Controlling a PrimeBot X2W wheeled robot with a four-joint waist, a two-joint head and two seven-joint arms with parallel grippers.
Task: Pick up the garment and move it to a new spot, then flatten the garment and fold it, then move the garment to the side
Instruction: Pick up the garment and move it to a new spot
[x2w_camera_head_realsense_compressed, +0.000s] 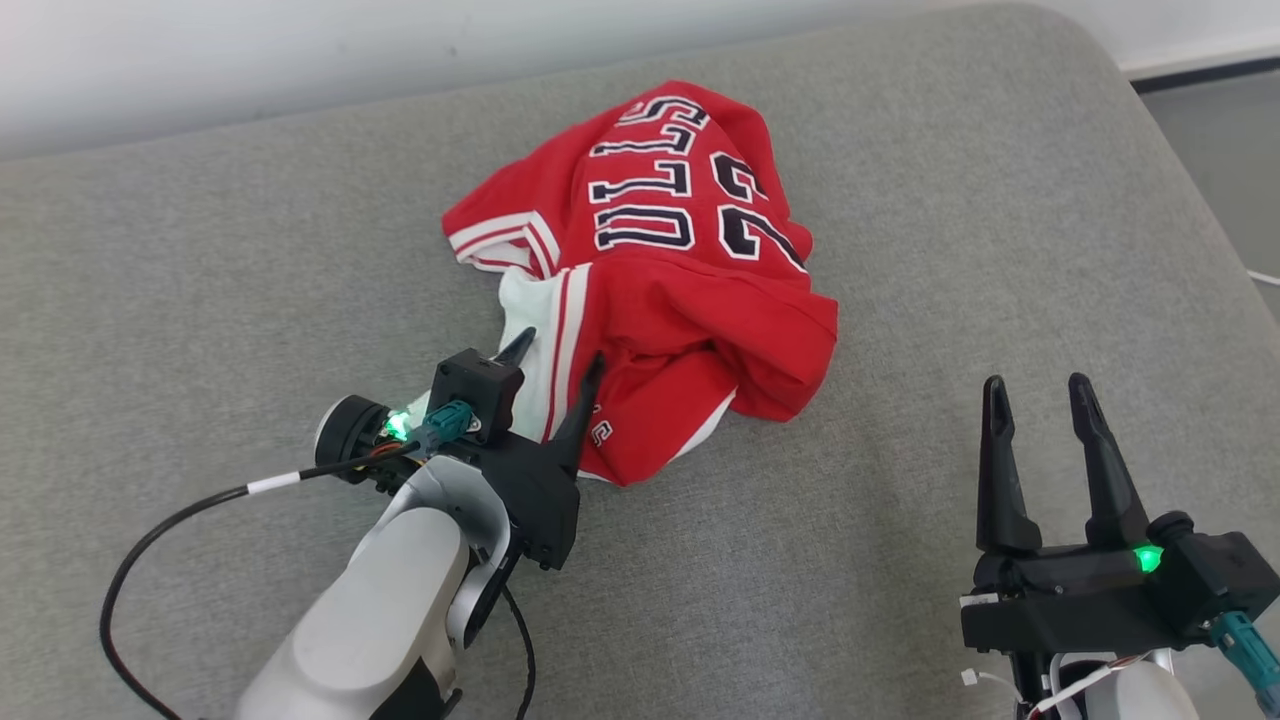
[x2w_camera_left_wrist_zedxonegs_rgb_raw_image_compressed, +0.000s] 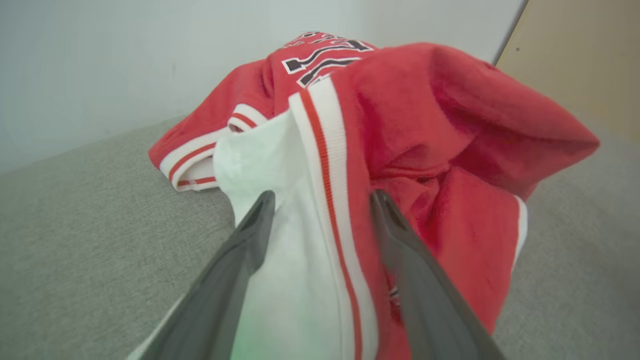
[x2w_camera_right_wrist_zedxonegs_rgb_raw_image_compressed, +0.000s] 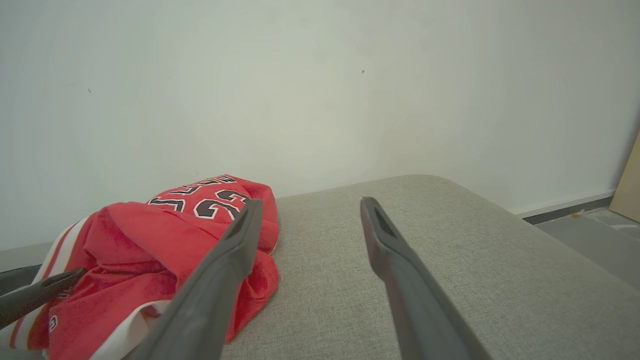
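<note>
The garment (x2w_camera_head_realsense_compressed: 660, 270) is a red jersey with white trim and dark lettering, lying crumpled in a heap on the grey cushion (x2w_camera_head_realsense_compressed: 200, 280). My left gripper (x2w_camera_head_realsense_compressed: 560, 355) stands open at the heap's near edge, its two fingers straddling the white and red striped hem. In the left wrist view the garment (x2w_camera_left_wrist_zedxonegs_rgb_raw_image_compressed: 440, 130) rises between and past the fingers (x2w_camera_left_wrist_zedxonegs_rgb_raw_image_compressed: 250, 235) of the left gripper (x2w_camera_left_wrist_zedxonegs_rgb_raw_image_compressed: 322, 197). My right gripper (x2w_camera_head_realsense_compressed: 1035, 385) is open over bare cushion to the right, apart from the cloth. The right wrist view has the garment (x2w_camera_right_wrist_zedxonegs_rgb_raw_image_compressed: 140, 245) to the left of the right gripper (x2w_camera_right_wrist_zedxonegs_rgb_raw_image_compressed: 307, 202).
The grey cushion (x2w_camera_right_wrist_zedxonegs_rgb_raw_image_compressed: 450, 240) has a rounded far right corner, with floor (x2w_camera_head_realsense_compressed: 1220, 160) beyond it. A pale wall (x2w_camera_right_wrist_zedxonegs_rgb_raw_image_compressed: 320, 90) runs behind the cushion. A black cable (x2w_camera_head_realsense_compressed: 150, 540) trails from my left wrist over the cushion's near left.
</note>
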